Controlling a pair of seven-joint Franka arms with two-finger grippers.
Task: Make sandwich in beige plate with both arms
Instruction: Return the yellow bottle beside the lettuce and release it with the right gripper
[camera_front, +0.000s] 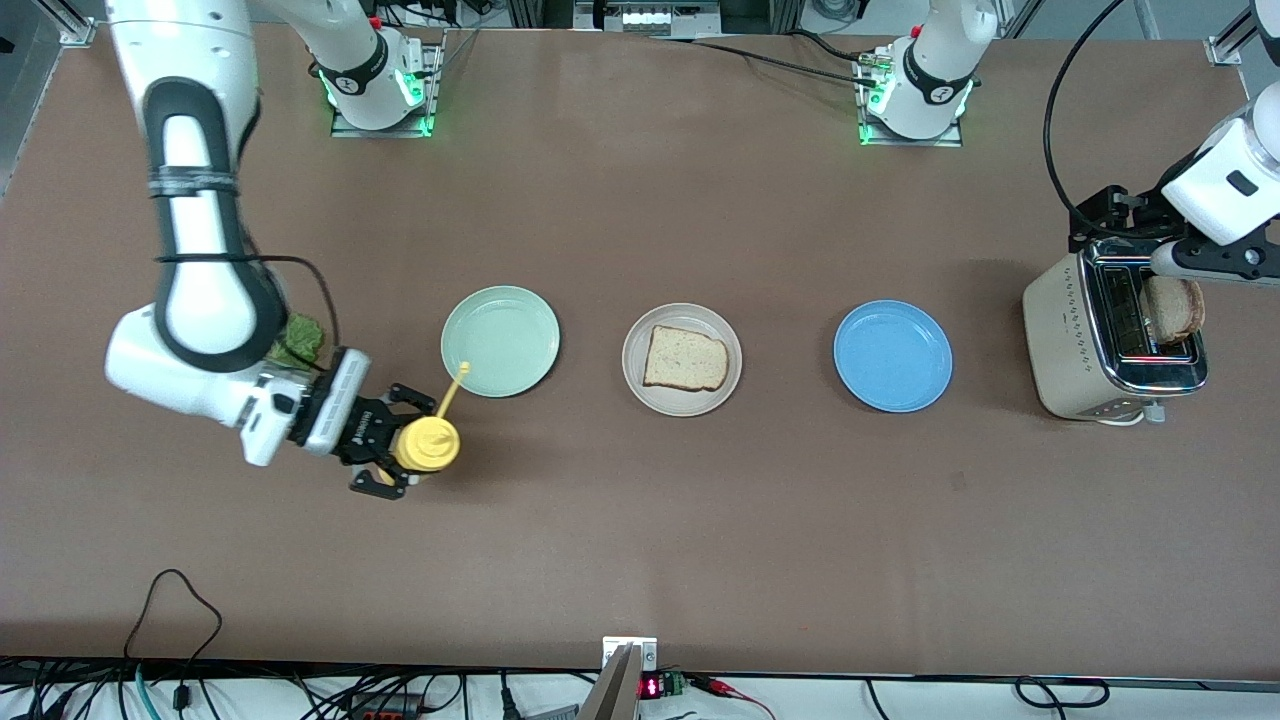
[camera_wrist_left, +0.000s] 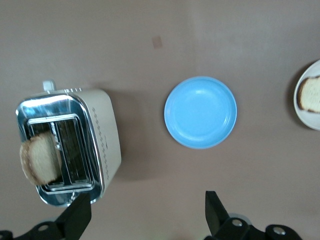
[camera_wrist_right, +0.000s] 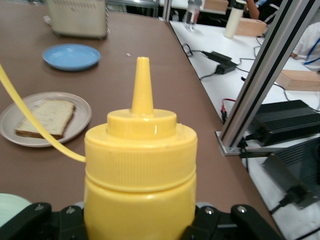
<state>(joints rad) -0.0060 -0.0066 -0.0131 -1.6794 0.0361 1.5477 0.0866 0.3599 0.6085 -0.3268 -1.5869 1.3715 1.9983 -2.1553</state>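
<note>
The right gripper (camera_front: 400, 452) is clamped on a yellow squeeze bottle (camera_front: 428, 444) beside the mint green plate (camera_front: 500, 341), nozzle upright. The beige plate (camera_front: 682, 400), with one bread slice (camera_front: 685, 358), lies toward the left arm's end from it, so this arm looks better placed. The left gripper (camera_wrist_left: 147, 215) hangs spread over the toaster (camera_front: 1110, 340) and its slice (camera_front: 1172, 308).

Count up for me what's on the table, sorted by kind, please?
Plates: 3 (mint green plate, beige plate, blue plate)
Bread slices: 2 (slice on the beige plate, slice in the toaster)
Toaster: 1
Yellow squeeze bottle: 1
Lettuce leaf: 1
Total: 8
</note>
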